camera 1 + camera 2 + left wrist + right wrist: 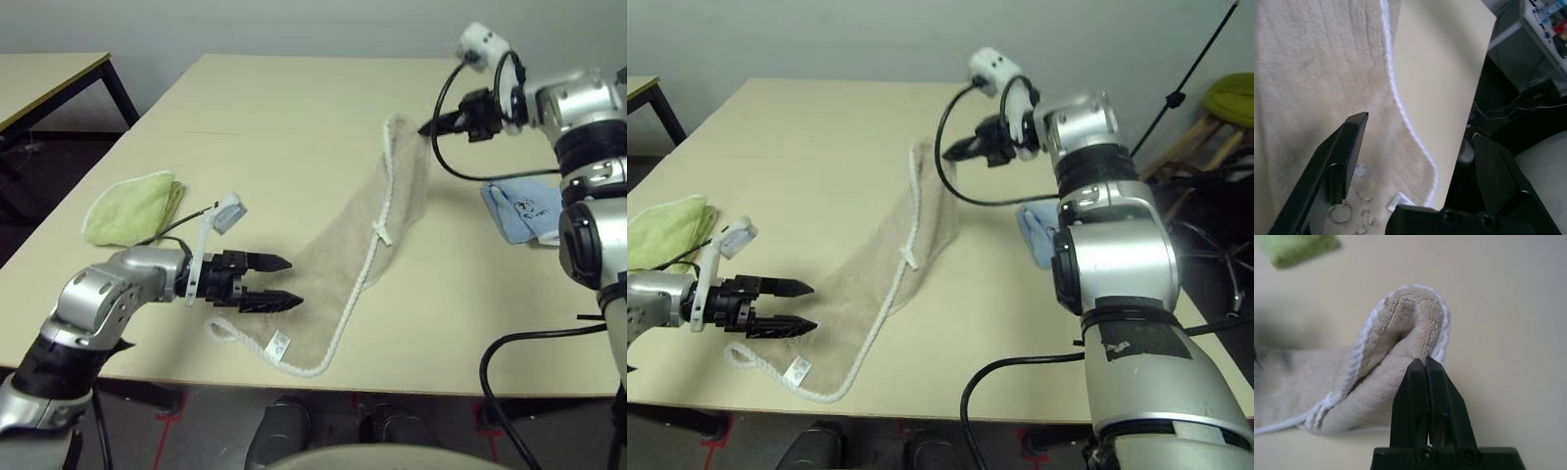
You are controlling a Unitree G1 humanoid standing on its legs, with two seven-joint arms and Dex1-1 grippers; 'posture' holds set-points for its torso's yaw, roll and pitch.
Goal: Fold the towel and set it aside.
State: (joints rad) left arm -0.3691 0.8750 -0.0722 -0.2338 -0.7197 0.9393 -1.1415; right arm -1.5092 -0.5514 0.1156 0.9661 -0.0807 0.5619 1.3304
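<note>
one beige towel, two spare cloths beside it.
your right gripper (1425,363) pinches the towel (358,259) by its far edge, lifted off the table (284,108); your left gripper (279,282) gapes wide over its near end. one yellow-green cloth (132,208) lies left, one blue cloth (521,208) right.

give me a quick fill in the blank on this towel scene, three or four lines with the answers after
1. The right gripper is shut on the far end of the ____ towel.
2. The left gripper hovers near the towel's near end with its fingers ____.
3. The folded yellow-green towel lies on the table on the robot's ____ side.
4. The cord edging along the towel is ____ in colour.

Missing words: beige; open; left; white
</note>
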